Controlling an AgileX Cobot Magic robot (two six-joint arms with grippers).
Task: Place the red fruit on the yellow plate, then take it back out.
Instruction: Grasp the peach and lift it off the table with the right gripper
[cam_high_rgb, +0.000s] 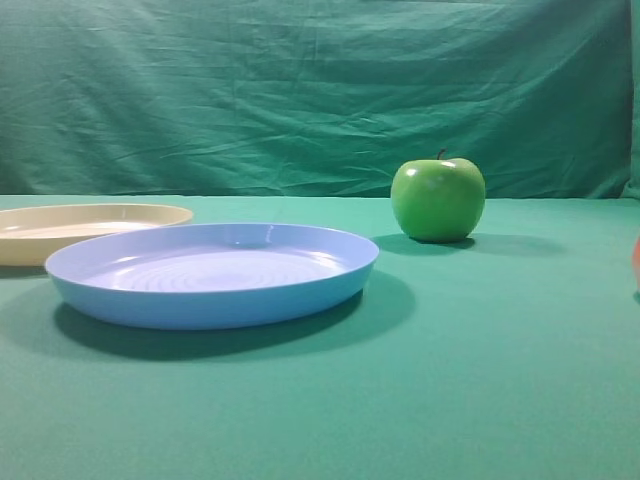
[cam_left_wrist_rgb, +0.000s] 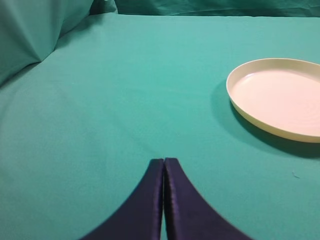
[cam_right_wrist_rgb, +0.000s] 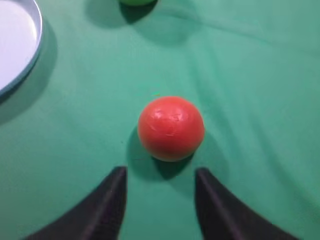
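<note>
The red fruit (cam_right_wrist_rgb: 171, 128) lies on the green cloth just ahead of my right gripper (cam_right_wrist_rgb: 161, 172), whose jaws stand open with nothing between them. In the exterior high view only a red sliver of the red fruit (cam_high_rgb: 636, 262) shows at the right edge. The yellow plate (cam_left_wrist_rgb: 280, 97) sits empty to the right of my left gripper (cam_left_wrist_rgb: 163, 161), which is shut on nothing above bare cloth. That yellow plate (cam_high_rgb: 90, 222) lies at the far left, behind the blue plate. Neither gripper shows in the exterior high view.
A light blue plate (cam_high_rgb: 212, 273) sits left of centre, its rim (cam_right_wrist_rgb: 20, 45) at the upper left of the right wrist view. A green apple (cam_high_rgb: 438, 198) stands behind it to the right. A green backdrop hangs behind the table.
</note>
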